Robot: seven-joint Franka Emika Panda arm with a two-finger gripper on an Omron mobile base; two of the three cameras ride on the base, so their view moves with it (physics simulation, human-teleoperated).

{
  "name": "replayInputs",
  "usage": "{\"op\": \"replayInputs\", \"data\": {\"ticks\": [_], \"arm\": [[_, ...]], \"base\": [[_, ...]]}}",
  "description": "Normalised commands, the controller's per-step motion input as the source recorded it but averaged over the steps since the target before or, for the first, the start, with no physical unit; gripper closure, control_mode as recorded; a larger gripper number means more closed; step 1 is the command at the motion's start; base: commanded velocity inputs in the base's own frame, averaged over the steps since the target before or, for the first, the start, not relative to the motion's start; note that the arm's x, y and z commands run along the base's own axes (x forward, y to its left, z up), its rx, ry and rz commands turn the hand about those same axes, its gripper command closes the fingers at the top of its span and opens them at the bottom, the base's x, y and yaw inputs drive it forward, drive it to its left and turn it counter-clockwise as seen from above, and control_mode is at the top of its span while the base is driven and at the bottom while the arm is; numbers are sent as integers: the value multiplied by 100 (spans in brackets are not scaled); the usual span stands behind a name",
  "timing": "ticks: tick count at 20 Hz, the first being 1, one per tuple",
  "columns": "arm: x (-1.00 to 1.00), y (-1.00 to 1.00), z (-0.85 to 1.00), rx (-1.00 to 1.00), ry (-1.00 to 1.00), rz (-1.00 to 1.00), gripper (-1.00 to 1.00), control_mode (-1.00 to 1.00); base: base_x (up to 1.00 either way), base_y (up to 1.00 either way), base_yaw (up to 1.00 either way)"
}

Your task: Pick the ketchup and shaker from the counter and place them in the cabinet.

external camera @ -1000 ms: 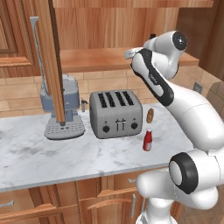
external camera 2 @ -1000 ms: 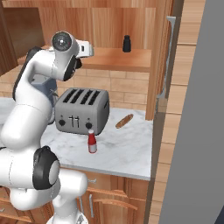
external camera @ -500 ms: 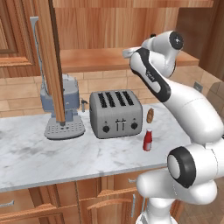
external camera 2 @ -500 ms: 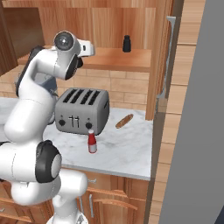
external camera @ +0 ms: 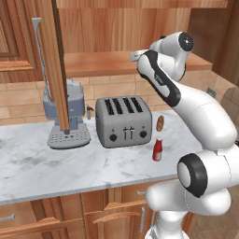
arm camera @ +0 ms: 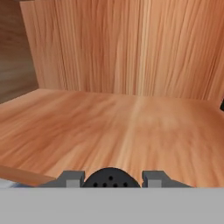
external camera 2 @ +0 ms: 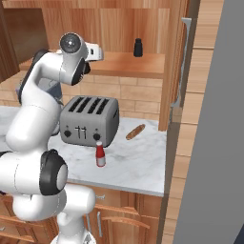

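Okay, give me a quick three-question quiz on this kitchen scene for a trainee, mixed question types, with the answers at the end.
1. True or false: the ketchup already stands on the cabinet shelf.
2. Where is the shaker? A: upright on the cabinet shelf. B: inside a drawer. C: in the gripper.
3. Fill in: the small tan-brown oval item lies beside the four-slot ____.

Key: 1 false, it is on the marble counter. 2 C. 3 toaster.
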Motion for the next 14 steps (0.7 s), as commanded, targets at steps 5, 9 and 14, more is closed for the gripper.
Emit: {"op": "replayInputs", "data": {"ticks": [5,9,14], "arm": [[1,7,-2,0,6,0,100,-100],[9,3,-1,0,6,1,100,-100],[17,0,0,-4,0,1,100,-100]], "base": [[0,0,0],[0,0,0],[0,0,0]]}}
